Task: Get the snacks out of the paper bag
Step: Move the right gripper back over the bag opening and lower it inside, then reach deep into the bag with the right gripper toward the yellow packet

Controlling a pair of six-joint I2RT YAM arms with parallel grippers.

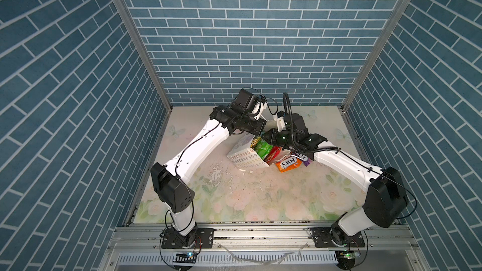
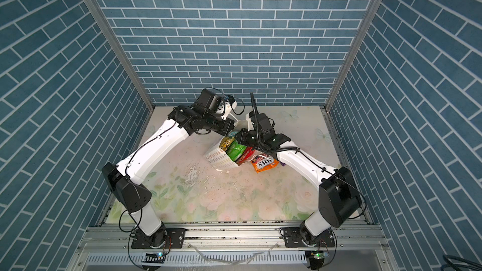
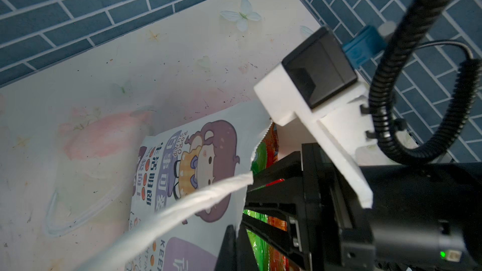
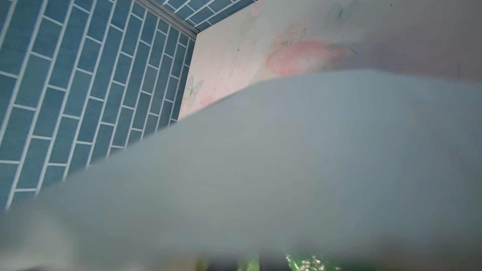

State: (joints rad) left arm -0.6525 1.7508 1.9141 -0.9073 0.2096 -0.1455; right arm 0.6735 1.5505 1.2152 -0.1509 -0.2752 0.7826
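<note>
Tearing is the main risk here; the left gripper is pinching shut on the thin rim of the paper bag beside its white cord handle, and a hard pull against the packed load could be ripping the paper or slipping off it. The glossy packets could also be jamming at the mouth, or sliding out together, if one is dragged.

The bag is lying on its side on the floral table, its mouth opening toward 4 o'clock in both top views; the right gripper is reaching in at the mouth's 12 o'clock edge, and I cannot tell whether its jaws are gripping anything. The bright green packet is sitting just at 6 o'clock of that gripper; the red packet is at 5 o'clock; the orange FOX'S packet is lying outside the bag, farther toward 4 o'clock.
</note>
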